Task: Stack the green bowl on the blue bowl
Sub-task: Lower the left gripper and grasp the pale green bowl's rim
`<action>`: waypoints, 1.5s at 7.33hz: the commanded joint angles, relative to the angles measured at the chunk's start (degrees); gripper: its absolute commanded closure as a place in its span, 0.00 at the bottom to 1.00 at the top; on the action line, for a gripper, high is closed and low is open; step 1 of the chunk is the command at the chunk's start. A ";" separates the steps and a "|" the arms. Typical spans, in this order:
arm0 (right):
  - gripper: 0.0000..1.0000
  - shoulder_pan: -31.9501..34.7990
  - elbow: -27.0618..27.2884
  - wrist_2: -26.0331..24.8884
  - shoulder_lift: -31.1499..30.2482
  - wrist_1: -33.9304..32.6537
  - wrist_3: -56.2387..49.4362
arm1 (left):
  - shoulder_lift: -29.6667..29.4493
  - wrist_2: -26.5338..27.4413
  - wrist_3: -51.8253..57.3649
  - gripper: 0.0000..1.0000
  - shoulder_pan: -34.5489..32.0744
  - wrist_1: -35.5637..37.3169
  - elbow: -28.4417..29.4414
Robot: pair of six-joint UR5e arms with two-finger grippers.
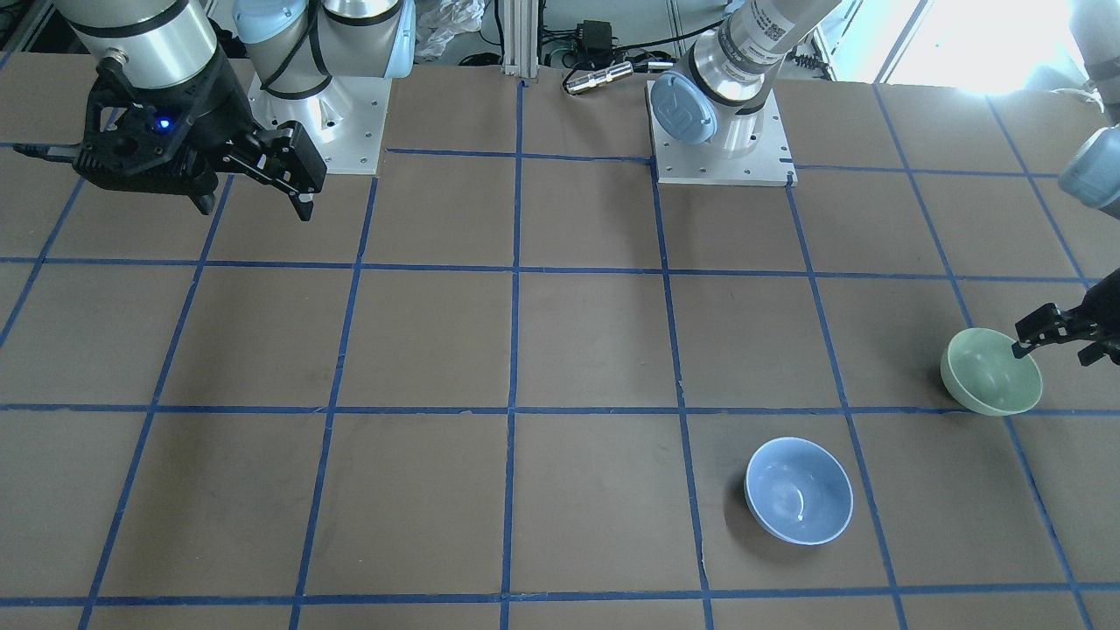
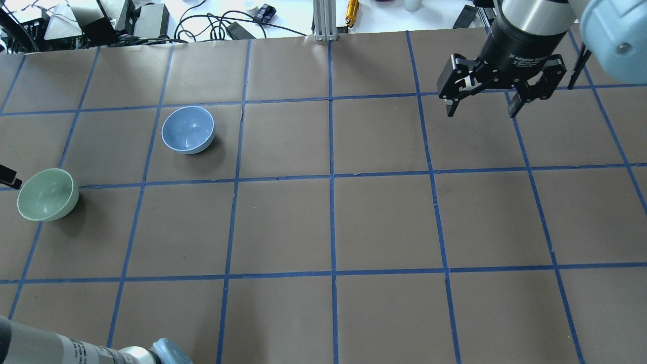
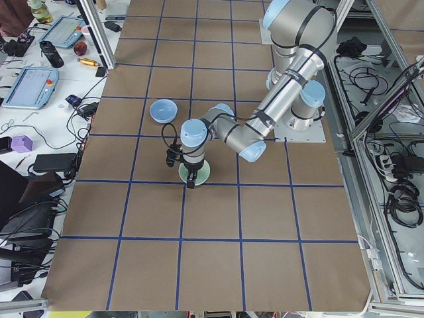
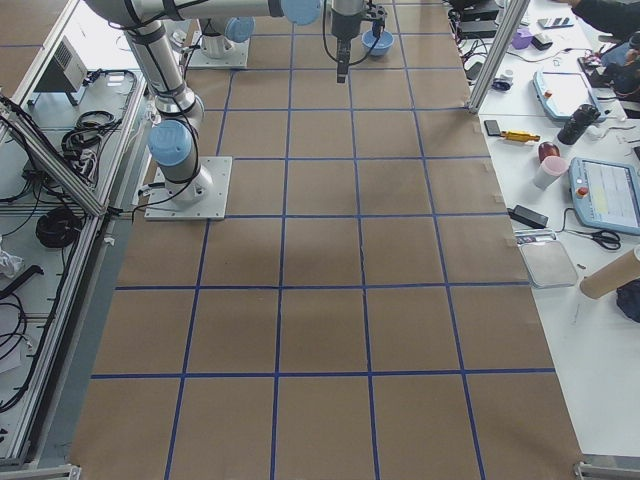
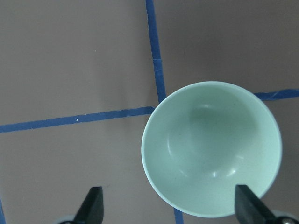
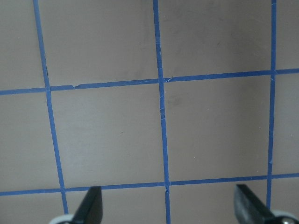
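Note:
The green bowl (image 1: 991, 371) stands upright on the table at the robot's far left; it also shows in the overhead view (image 2: 48, 194) and the left wrist view (image 5: 212, 149). The blue bowl (image 1: 798, 490) stands upright and empty about one grid square away (image 2: 188, 129). My left gripper (image 1: 1053, 354) is open and empty, hovering over the green bowl's edge; in its wrist view (image 5: 170, 207) the bowl lies between and ahead of the fingertips. My right gripper (image 2: 481, 112) is open and empty, raised over the table's right side (image 1: 255, 208).
The brown table (image 2: 333, 222) carries a grid of blue tape lines. The two arm base plates (image 1: 722, 140) stand at the robot's edge. Cables and devices (image 2: 202, 23) lie beyond the far edge.

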 commanded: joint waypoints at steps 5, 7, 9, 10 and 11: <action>0.00 0.00 0.00 0.00 0.00 0.04 0.07 | -4.49 -0.24 2.41 0.91 0.09 3.55 -0.06; 0.00 0.00 0.00 0.00 0.00 -0.05 0.07 | -4.40 -3.21 3.90 0.94 0.09 2.85 0.55; 0.00 0.00 0.00 0.00 0.00 0.04 0.07 | -1.51 -3.49 3.65 0.95 -0.52 -4.31 3.96; 0.00 0.00 0.00 0.00 0.00 -0.05 0.07 | -0.28 -3.93 2.51 0.95 -2.27 -10.28 7.64; 0.00 0.00 0.00 0.00 0.00 0.04 0.07 | 0.51 -5.50 -0.89 0.95 -5.50 -13.03 10.63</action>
